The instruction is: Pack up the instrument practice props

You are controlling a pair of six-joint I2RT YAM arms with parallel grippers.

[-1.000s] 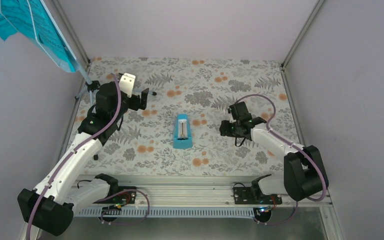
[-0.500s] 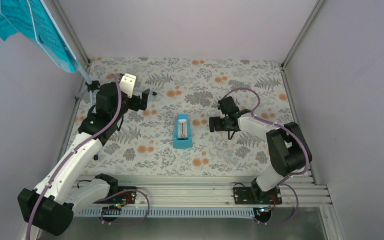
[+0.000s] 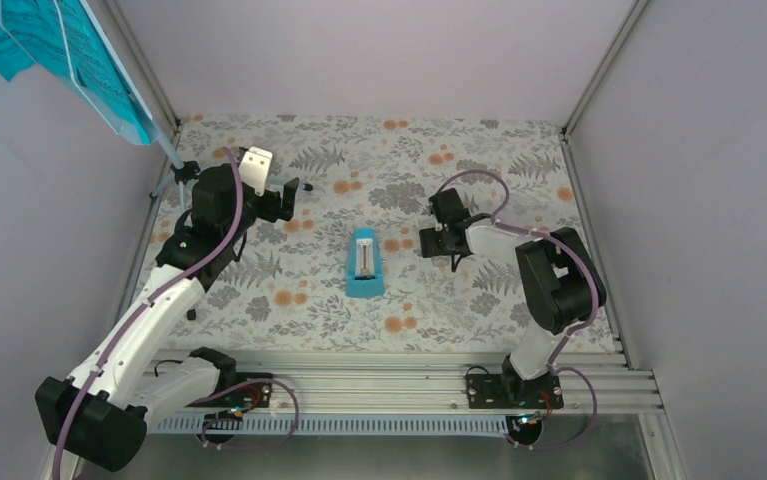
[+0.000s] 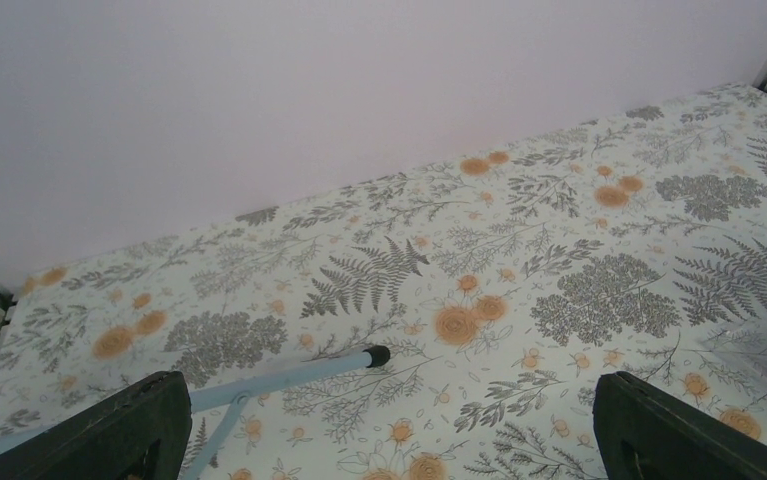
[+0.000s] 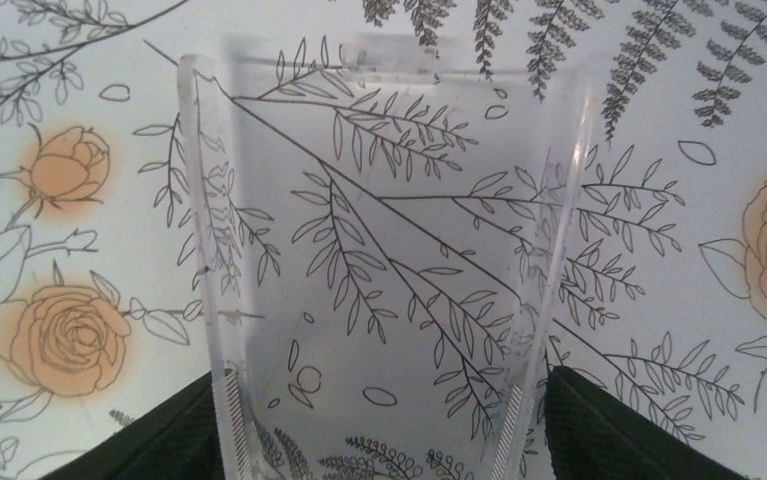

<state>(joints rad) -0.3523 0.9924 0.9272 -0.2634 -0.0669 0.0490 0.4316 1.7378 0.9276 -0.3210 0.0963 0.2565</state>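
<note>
Blue pyramid metronome [image 3: 363, 262], whitish face up, is laid at the table's [image 3: 479, 160] centre.
The right gripper [image 5: 379, 430] is held low, jaws apart astride a clear cover [image 5: 379, 250]; the left gripper's [image 4: 389, 440] jaws are spread wide.

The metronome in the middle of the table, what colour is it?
Blue, with a whitish face. The metronome shows best in the top external view.

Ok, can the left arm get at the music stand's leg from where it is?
Probably yes. The left gripper is open, and the pale blue stand leg reaches in just ahead, between its jaws, with nothing covering it.
</note>
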